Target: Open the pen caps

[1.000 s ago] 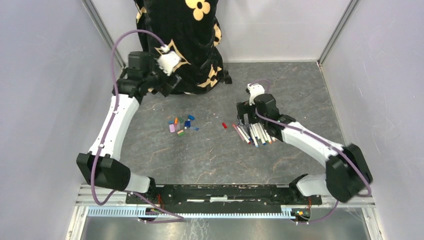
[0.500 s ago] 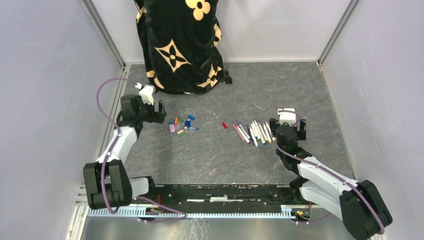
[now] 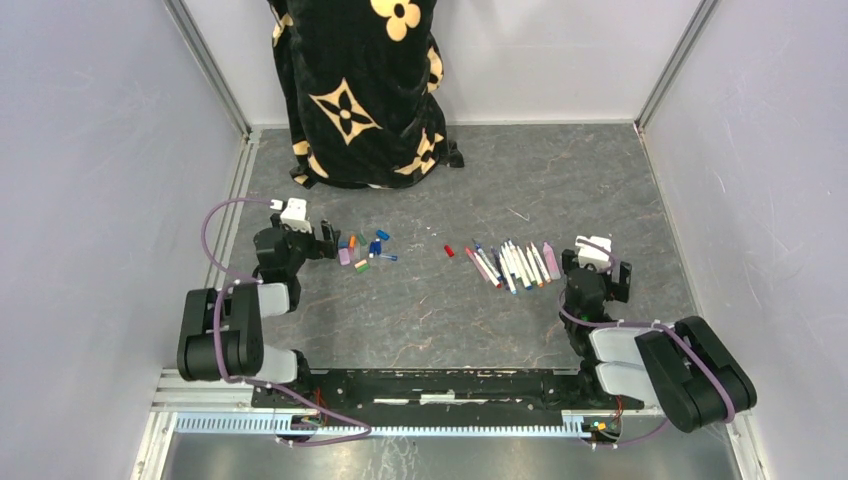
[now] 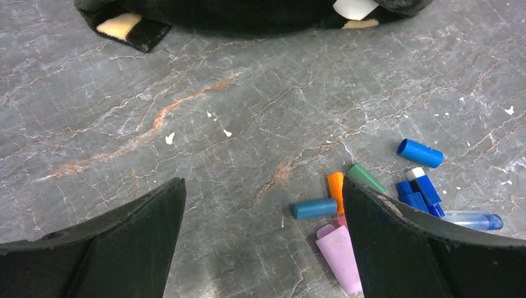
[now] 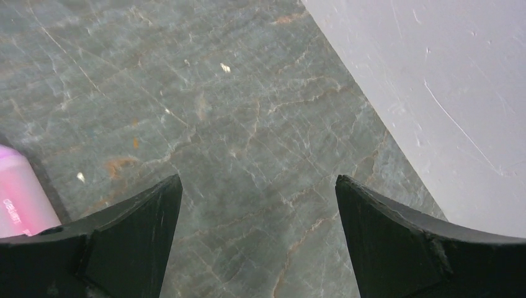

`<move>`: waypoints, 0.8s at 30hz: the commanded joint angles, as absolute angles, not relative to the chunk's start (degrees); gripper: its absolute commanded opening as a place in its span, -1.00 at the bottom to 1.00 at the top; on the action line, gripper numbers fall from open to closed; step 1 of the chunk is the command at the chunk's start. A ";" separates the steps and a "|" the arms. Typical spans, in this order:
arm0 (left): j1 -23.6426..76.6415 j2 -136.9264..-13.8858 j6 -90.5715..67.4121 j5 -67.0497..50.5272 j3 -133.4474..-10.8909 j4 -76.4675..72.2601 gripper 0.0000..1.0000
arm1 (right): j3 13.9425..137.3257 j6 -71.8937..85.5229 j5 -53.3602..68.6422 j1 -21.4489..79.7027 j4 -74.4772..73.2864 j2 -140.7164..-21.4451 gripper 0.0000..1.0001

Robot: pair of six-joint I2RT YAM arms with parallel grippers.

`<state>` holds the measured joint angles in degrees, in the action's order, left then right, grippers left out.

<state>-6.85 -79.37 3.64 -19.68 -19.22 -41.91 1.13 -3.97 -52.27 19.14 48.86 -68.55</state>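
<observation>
1. Since the earlier frames both arms have folded back toward their bases at the bottom of the overhead view. The right arm has pulled off the pens and the left arm has dropped from the upper left.
2. The left gripper [image 4: 263, 186] sits low left of centre. Its jaws are spread wide and hold nothing, and they point at the pen caps [image 3: 362, 250] without touching them.
3. The right gripper [image 5: 258, 180] rests at the lower right, also spread wide and empty. It faces bare floor and the side wall, with one pink pen [image 5: 18, 198] just at the left edge of its view.
4. Mid-frame, the caps lie loose in a small heap left of centre. A blue cap [image 4: 420, 153], an orange cap [image 4: 335, 189] and a green cap [image 4: 366, 178] are among them, and a stray red cap [image 3: 449, 250] lies apart to the right.
5. The pens [image 3: 510, 265] lie side by side right of centre, well apart from the heap. Sorting caps to one side and barrels to the other suggests the uncapping is done and the arms are parked.
6. Farthest back, at the top, hangs a black-and-gold cloth [image 3: 360, 90].
</observation>
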 commanded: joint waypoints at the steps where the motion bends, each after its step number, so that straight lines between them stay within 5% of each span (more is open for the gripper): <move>1: -5.93 -84.45 0.20 -19.29 -15.16 -63.16 1.00 | -1.23 -7.51 -49.01 17.56 65.01 -70.29 0.96; 5: -3.26 -85.46 1.09 -12.72 -13.88 -65.11 1.00 | -3.64 -9.97 -44.55 14.70 73.66 -72.07 0.96; 8: -1.60 -88.09 1.35 -10.24 -7.68 -79.65 1.00 | -5.46 -9.36 -41.35 12.50 79.95 -74.44 0.96; 13: -0.65 -87.75 1.49 -6.04 -8.22 -78.08 1.00 | -7.06 -10.62 -28.37 10.14 82.01 -75.81 0.96; 15: -0.62 -87.53 1.09 -4.73 -10.27 -73.62 1.00 | -8.96 -12.90 -27.62 10.17 93.49 -80.89 0.96; 17: -0.67 -88.21 1.10 -5.45 -13.24 -68.82 1.00 | -5.45 -10.48 -27.12 9.59 81.29 -77.96 0.96; 24: -0.66 -87.75 1.05 -5.79 -13.01 -68.92 1.00 | -5.72 -9.37 -22.59 6.44 81.43 -78.10 0.96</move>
